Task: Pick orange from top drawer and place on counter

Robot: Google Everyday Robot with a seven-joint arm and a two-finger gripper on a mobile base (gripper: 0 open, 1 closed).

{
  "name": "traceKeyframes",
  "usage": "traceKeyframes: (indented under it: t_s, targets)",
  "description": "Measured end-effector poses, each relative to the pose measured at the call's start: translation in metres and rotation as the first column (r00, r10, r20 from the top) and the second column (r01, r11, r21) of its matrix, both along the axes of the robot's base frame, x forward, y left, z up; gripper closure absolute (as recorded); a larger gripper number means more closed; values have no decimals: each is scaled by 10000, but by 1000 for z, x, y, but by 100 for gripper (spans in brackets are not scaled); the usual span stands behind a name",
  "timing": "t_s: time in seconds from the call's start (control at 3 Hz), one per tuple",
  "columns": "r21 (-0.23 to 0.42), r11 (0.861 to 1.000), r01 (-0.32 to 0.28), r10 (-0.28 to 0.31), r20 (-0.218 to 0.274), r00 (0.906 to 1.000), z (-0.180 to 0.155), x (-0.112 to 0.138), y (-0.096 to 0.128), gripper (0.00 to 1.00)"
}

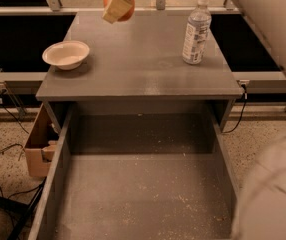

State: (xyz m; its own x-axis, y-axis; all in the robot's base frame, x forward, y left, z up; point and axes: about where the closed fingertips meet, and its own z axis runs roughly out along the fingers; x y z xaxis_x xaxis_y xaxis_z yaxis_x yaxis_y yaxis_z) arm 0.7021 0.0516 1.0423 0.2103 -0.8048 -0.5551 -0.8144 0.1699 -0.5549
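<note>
Grey everywhere, lol. Biggest thing in view is the top drawer (143, 194), pulled wide open at the bottom, floor speckled with crumbs. Above it is the counter (148, 69), flat matte grey. My arm (268, 19) cuts in as a big pale blur down the right side. On the ground left of the drawer there's a cardboard box (35, 146).

On the counter's right side stands 1 clear water bottle (196, 31), upright. On the left side sits 1 white bowl (66, 54), well apart from the bottle.

My gripper (119, 5) is up at the top of the view, over the counter's far edge, left of centre. It's clamped on the orange (128, 14), with 1 tan finger pad (114, 8) lying flat across the fruit's front. The other finger is hidden behind it. So the orange is out of the drawer and in my grip, well away from the bowl and bottle.
</note>
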Motion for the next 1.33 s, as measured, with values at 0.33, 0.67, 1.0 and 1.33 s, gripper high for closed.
traceKeyframes:
  t_s: [0.33,0.67,1.0,1.33]
  targets:
    - [-463,9977,496,-500,-92,9987,-31,58,9,100]
    - [-1307,9867,963,-1047,-590,9928,-86,92,5,100]
    - [-2043,9713,1219,-1500,-1279,9804,-146,105,-3,100]
    - [-2073,9710,1186,-1483,-1341,9798,-151,106,-2,82]
